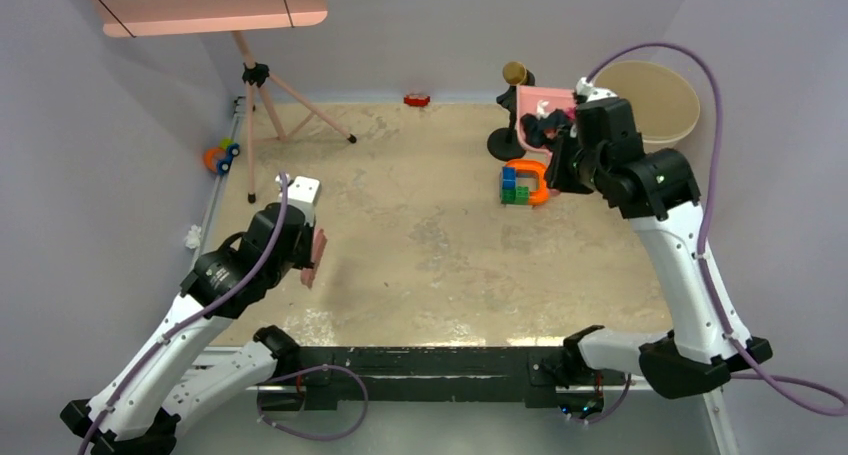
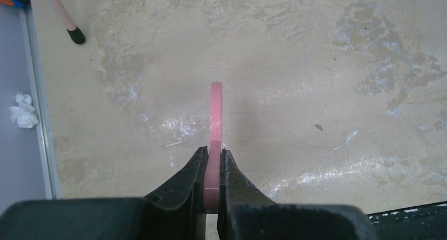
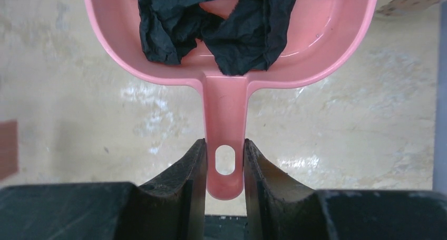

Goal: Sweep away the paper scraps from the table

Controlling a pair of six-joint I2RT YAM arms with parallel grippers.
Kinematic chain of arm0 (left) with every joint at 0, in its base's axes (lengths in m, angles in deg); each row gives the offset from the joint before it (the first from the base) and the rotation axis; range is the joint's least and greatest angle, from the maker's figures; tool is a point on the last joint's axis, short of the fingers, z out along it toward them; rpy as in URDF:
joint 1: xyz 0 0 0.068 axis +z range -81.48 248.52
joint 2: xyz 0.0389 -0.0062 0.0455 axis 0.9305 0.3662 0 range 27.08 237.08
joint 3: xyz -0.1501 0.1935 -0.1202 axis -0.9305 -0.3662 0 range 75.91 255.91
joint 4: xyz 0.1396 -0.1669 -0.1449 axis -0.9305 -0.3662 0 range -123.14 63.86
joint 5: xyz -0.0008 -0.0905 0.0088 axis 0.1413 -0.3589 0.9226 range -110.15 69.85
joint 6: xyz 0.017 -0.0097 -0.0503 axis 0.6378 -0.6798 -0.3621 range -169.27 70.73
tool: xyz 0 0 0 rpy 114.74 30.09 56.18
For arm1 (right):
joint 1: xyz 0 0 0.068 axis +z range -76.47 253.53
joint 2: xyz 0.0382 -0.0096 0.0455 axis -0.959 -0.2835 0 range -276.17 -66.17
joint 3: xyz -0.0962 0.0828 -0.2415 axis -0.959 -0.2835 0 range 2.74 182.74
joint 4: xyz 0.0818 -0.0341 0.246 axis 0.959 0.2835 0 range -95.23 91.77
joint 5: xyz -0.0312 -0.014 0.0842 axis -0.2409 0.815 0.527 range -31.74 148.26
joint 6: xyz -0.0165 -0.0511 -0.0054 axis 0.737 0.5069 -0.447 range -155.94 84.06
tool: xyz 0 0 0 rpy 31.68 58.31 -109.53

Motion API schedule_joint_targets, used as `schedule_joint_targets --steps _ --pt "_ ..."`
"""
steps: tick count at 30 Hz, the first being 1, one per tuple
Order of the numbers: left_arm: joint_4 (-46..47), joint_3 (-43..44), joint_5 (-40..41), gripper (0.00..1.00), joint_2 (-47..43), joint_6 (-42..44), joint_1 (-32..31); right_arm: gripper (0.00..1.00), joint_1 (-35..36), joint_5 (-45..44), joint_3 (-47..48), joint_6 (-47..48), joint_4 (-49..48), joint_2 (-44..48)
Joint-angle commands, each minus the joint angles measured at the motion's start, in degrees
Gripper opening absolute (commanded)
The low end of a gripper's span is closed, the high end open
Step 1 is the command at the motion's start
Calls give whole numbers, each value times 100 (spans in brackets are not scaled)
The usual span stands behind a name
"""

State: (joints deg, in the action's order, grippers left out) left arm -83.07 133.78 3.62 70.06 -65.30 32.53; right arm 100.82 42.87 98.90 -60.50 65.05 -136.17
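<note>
In the top view's upper right the right jaws grip the handle of the pink dustpan (image 3: 225,105), apparently so the dark paper scraps (image 3: 174,29) stay cradled inside it, while at left-centre the left jaws pinch the pink brush (image 2: 215,118) above the surface (image 2: 327,155).

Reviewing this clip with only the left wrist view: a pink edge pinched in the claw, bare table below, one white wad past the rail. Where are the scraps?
Observer: The right claw grips a pink dustpan by its handle, and dark paper scraps lie in its tray.
Operator: Where is that pan?
Observer: The top view puts it over the table's far right, near a blue-green block stack.
Operator: And my pink edge?
Observer: From above it is a flat pink brush, held on edge by the left claw.
</note>
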Motion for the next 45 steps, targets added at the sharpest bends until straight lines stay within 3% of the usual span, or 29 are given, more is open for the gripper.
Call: schedule_joint_targets --steps 1,6,10,13,16,22,27,35,38,45 --pt "669 -302 -307 0 -167 -216 19 0 -926 335 982 528 345 -598" --pt "847 -527 -538 0 -279 -263 17 0 -2000 1329 1944 340 -44 -1426" --pt "867 -662 -661 0 -272 -332 17 0 -3044 3446 1866 -262 -1147 -1809" --pt "889 -746 -715 0 -319 -361 21 0 -3815 5324 912 -1362 -3203 -1712" --pt "877 -759 -688 0 -352 -379 22 0 -4346 6421 -170 -2911 -5521 -1623" --pt "877 -777 -629 0 -323 -392 24 0 -4821 6568 -1176 -4398 -7904 -1686" --pt "889 -766 -650 0 -233 -375 29 0 -5084 6253 -3292 -6884 -11938 -1527" --pt "898 -781 -655 0 -192 -372 29 0 -5113 5396 -4492 -9213 -15647 -2462" --pt "894 -782 -646 0 -187 -374 25 0 -5116 5400 -4437 -9397 -15996 -2618" --pt "890 -781 -624 0 -154 -374 29 0 -5113 5585 -4128 -9139 -15387 -2439"
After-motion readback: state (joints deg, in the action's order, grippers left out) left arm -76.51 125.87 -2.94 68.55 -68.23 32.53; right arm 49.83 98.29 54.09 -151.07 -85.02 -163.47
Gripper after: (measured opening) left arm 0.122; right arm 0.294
